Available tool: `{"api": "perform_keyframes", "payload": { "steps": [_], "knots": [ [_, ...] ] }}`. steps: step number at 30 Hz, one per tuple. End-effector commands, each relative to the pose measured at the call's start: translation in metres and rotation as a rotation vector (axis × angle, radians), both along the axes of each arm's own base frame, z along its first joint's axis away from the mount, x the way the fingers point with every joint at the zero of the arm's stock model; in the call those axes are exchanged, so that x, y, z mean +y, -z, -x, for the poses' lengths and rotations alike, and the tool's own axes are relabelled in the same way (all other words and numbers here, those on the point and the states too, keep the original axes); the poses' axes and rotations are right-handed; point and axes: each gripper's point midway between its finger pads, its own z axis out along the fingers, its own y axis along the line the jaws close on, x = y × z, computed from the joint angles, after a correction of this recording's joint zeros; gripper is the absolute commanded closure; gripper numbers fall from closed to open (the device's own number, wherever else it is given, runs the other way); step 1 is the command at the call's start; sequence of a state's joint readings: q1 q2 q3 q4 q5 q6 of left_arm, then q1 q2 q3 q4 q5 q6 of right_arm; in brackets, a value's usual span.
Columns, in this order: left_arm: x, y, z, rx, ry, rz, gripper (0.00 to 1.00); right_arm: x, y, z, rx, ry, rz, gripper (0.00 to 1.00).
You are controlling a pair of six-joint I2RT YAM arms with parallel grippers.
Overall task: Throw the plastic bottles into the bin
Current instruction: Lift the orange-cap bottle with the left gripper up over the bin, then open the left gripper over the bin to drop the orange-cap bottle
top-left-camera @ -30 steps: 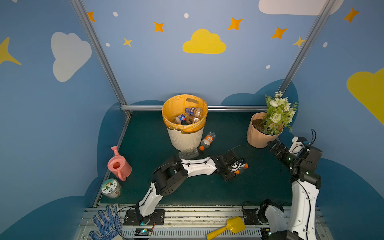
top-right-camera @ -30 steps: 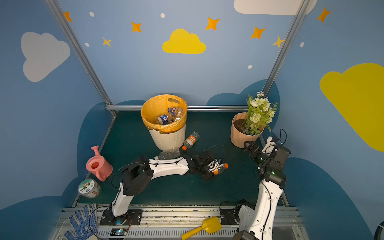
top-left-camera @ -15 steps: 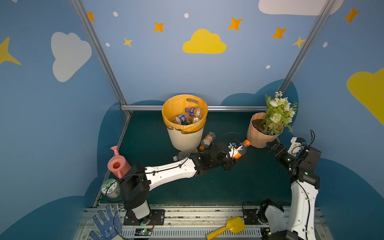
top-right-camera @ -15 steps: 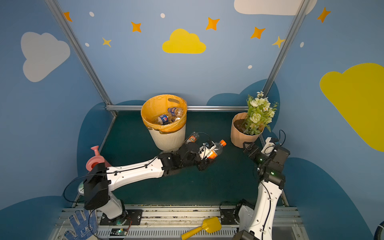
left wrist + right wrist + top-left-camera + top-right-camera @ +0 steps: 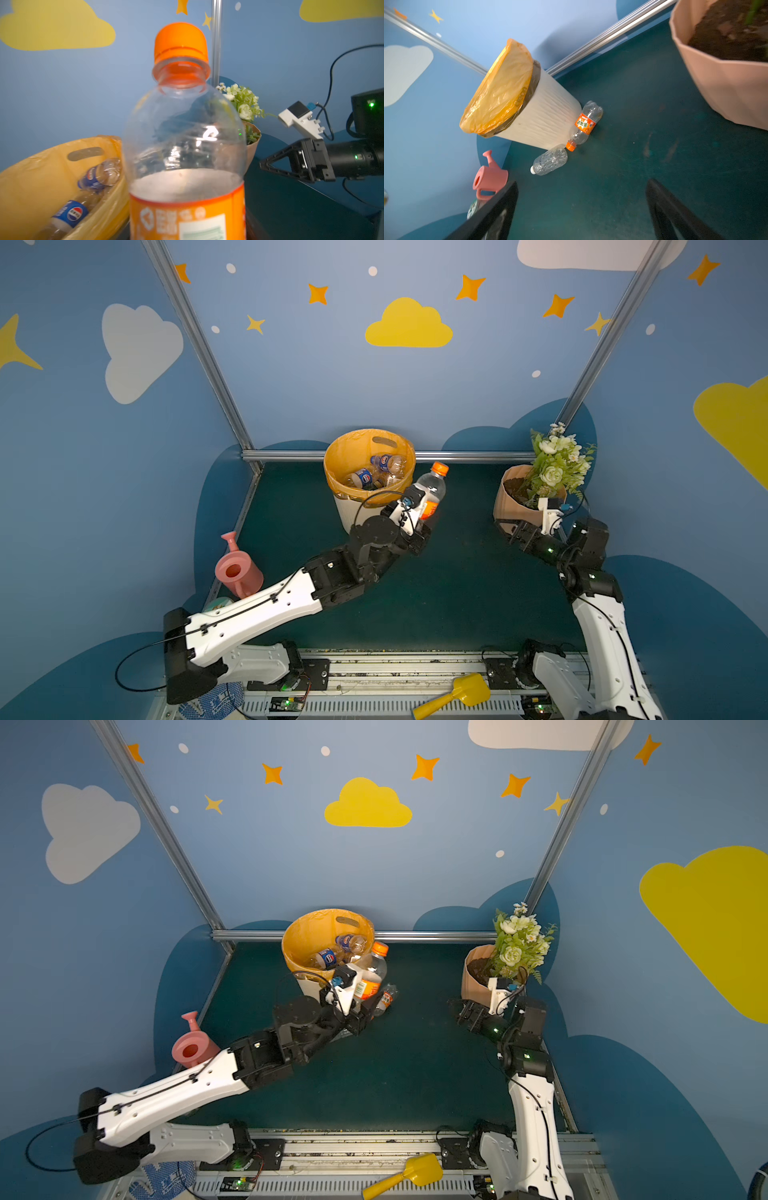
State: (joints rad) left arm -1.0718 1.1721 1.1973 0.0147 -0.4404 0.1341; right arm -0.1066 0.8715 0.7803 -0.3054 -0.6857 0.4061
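Top views are both showing the left gripper [image 5: 422, 524] pinching an orange-capped bottle [image 5: 434, 485] beside the bin [image 5: 347, 512], right gripper [image 5: 509, 531] hanging spread.

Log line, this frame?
left hand: shut on raised bottle beside bin | right hand: open near flower pot | floor: orange-capped bottle, white-capped bottle

1 pink watering can [image 5: 239, 572] stands left, 1 peach flower pot [image 5: 510, 510] with white flowers [image 5: 552, 464] right, 1 yellow scoop [image 5: 457, 695] in front.
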Motion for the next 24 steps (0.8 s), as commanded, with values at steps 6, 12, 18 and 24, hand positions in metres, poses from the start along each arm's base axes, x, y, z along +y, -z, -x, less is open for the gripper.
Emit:
{"api": "perform_keyframes", "payload": {
  "steps": [6, 12, 18, 24],
  "knots": [
    [0.069, -0.070, -0.012, -0.209, -0.159, 0.032, 0.54, 0.025, -0.017, -0.013, -0.082, -0.056, 0.119, 0.07],
    [0.090, -0.023, -0.116, 0.136, -0.190, 0.105, 0.54, 0.026, -0.017, -0.008, -0.082, -0.050, 0.142, 0.06],
    [0.092, 0.029, -0.158, 0.428, -0.276, -0.016, 0.06, 0.025, -0.023, -0.006, -0.084, -0.050, 0.154, 0.06],
    [0.109, -0.072, -0.101, 0.087, -0.227, 0.123, 0.00, 0.023, -0.020, -0.007, -0.069, -0.041, 0.163, 0.06]
  ]
}}
